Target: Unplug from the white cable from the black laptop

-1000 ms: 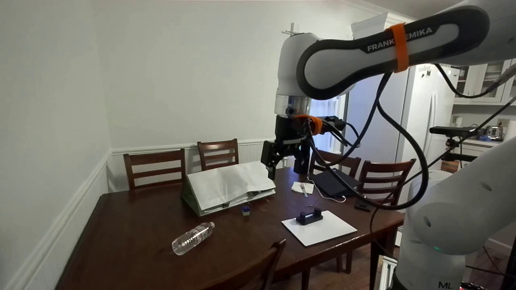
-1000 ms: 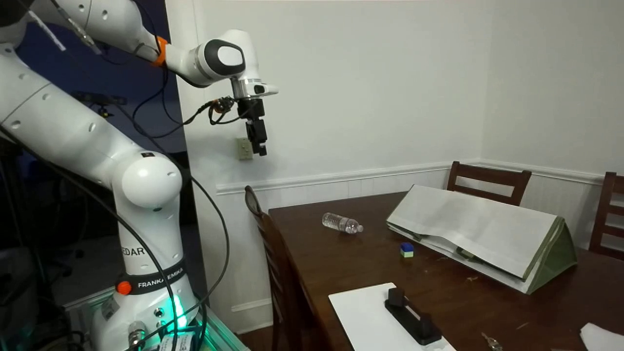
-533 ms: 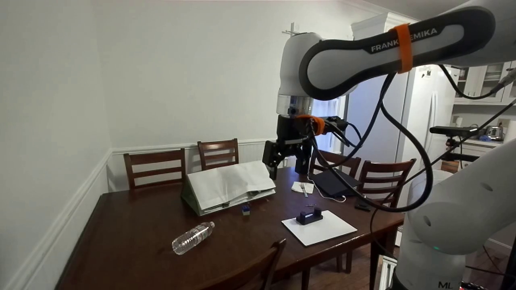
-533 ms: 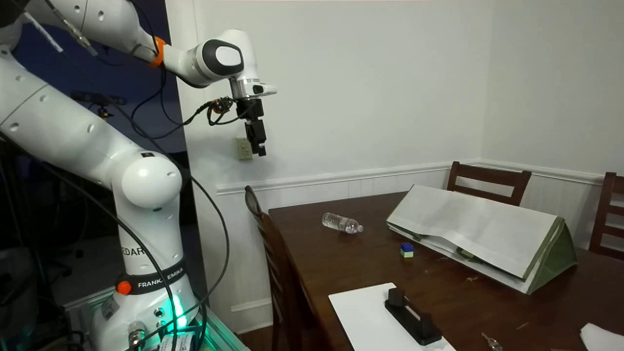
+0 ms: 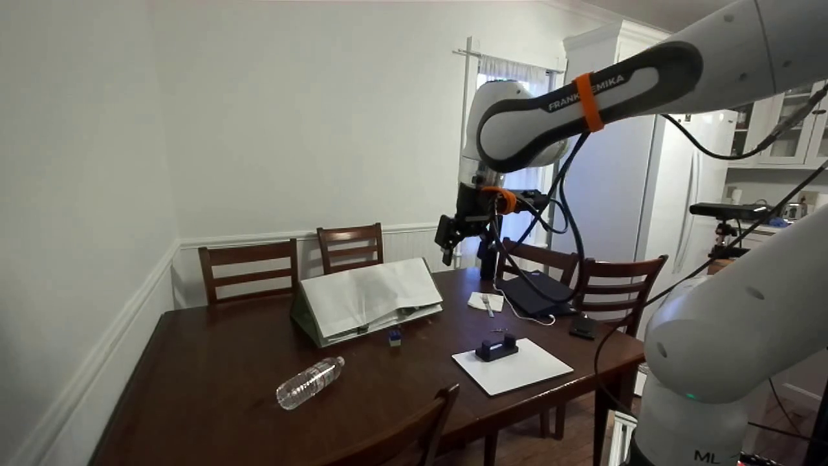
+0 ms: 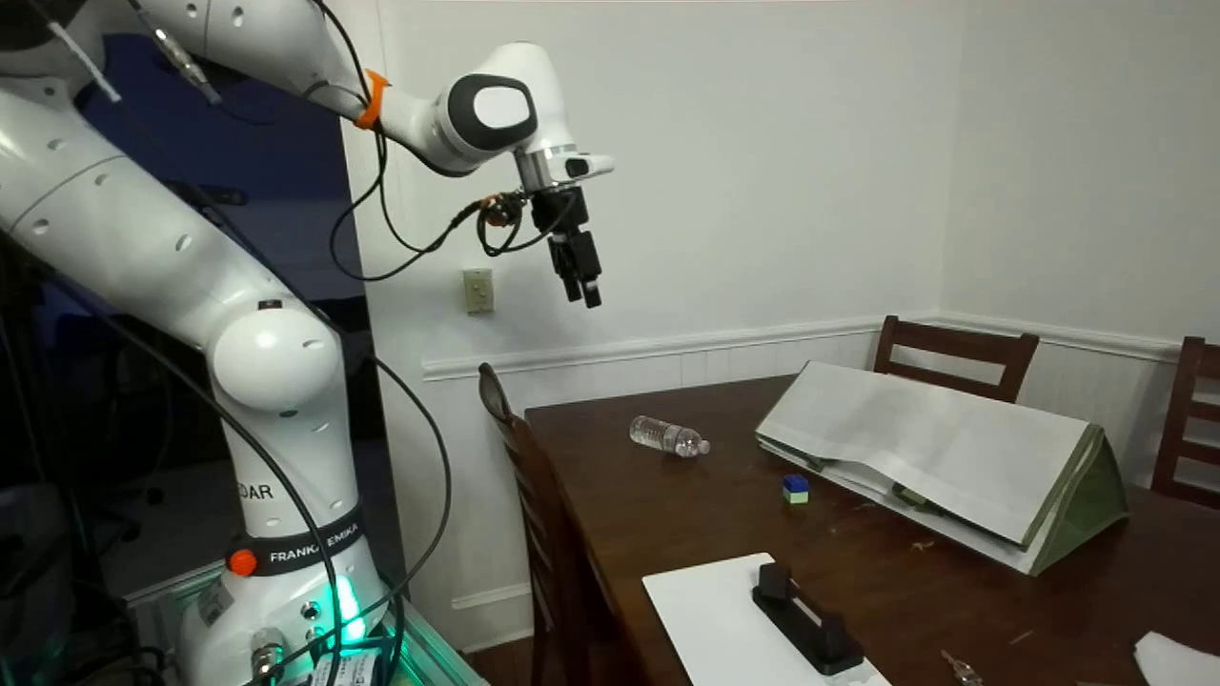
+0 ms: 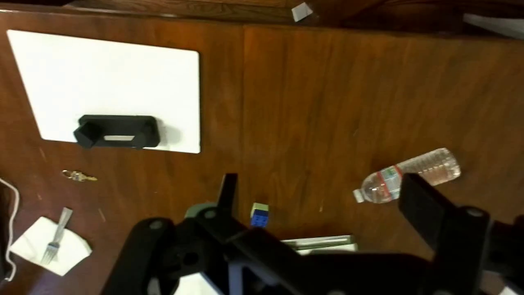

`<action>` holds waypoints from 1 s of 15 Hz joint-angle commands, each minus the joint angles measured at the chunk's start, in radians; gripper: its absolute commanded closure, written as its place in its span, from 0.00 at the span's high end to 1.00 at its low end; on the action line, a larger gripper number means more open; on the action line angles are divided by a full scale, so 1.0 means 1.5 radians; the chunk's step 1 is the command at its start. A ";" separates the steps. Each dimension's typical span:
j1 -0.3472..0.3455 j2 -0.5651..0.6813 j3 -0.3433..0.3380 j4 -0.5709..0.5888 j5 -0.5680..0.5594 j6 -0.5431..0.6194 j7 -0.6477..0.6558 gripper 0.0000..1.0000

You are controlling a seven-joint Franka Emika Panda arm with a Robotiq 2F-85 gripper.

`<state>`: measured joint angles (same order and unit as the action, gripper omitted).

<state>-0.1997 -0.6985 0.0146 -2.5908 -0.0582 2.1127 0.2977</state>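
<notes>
The thin black laptop (image 5: pixel 537 294) lies closed at the table's far right in an exterior view. The white cable (image 5: pixel 517 312) curves along its side, and its white end sits at the laptop's near edge; I cannot tell how it is seated. The cable also shows at the left edge of the wrist view (image 7: pixel 12 217), where the laptop is not clearly seen. My gripper (image 5: pixel 467 264) is open and empty, fingers down, high above the table. It also shows in an exterior view (image 6: pixel 583 293). In the wrist view, its fingers (image 7: pixel 320 184) are wide apart with only table scene between.
A white board (image 5: pixel 530 369) with a black stand (image 5: pixel 497 349) lies near the table's front. A napkin (image 5: pixel 477 301) with a fork lies beside the cable. A bottle (image 5: pixel 310 383), a small cube (image 5: pixel 394 338) and a large flip chart (image 5: pixel 372 298) are on the table. Chairs (image 5: pixel 621 270) surround it.
The arm has reached farther out. The gripper has moved right in both exterior views, over the table, and stayed high and open. The objects on the table have not moved.
</notes>
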 commanded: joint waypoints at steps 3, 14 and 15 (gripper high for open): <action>-0.081 0.160 -0.115 0.053 -0.119 0.086 -0.145 1.00; -0.083 0.347 -0.196 0.164 -0.084 0.234 -0.190 1.00; -0.082 0.353 -0.196 0.169 -0.083 0.234 -0.189 1.00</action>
<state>-0.3257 -0.1695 -0.2767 -2.3384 -0.1833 2.4658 0.0144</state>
